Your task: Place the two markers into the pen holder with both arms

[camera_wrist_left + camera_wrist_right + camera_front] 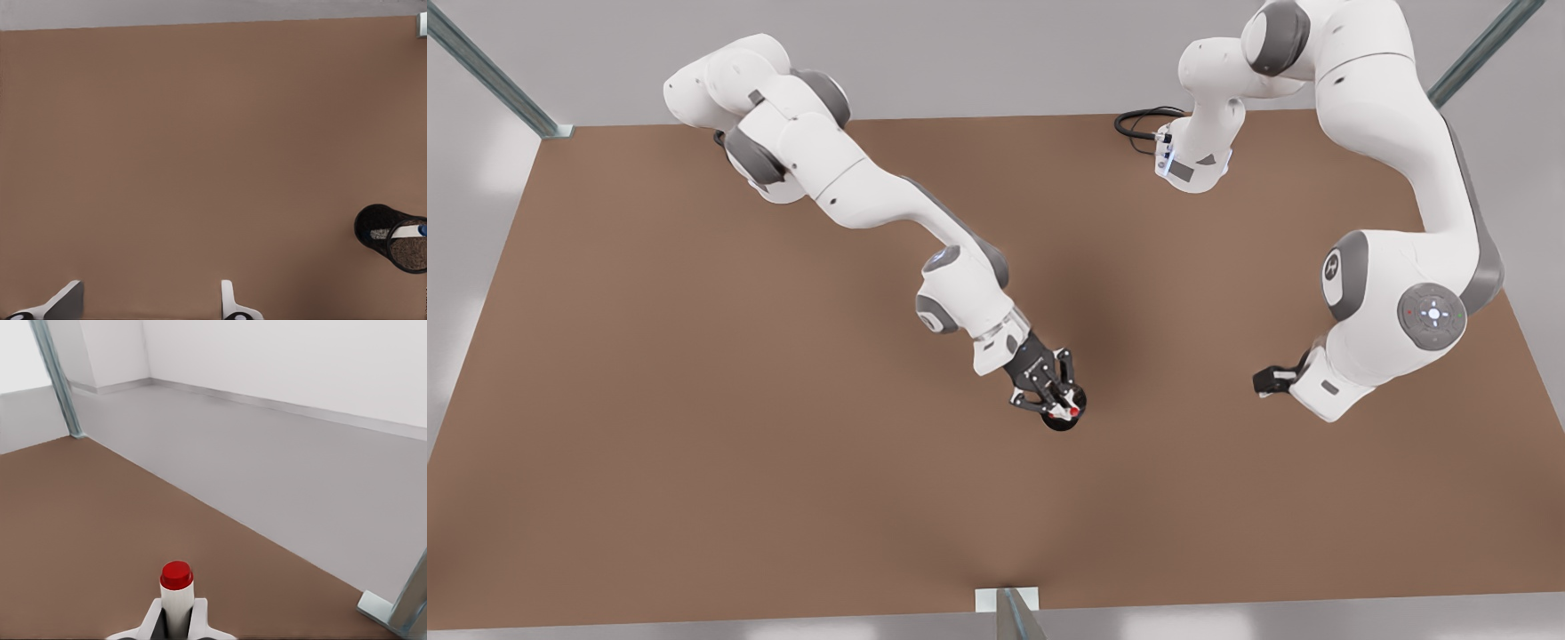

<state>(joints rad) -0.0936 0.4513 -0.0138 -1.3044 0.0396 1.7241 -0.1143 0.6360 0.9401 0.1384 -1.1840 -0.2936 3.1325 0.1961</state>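
**Red marker held over the cup**

The right gripper [1065, 407] clamps the red marker [177, 597] upright, directly above the black cup [1061, 420] near the middle of the brown table [694, 444]. The blue marker [408, 231] already lies inside the cup. The left gripper [150, 301] hangs with fingers spread, empty, well apart toward the front view's right.

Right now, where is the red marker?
The red marker is clamped in the right gripper directly above the pen holder, near the table's middle in the front view.
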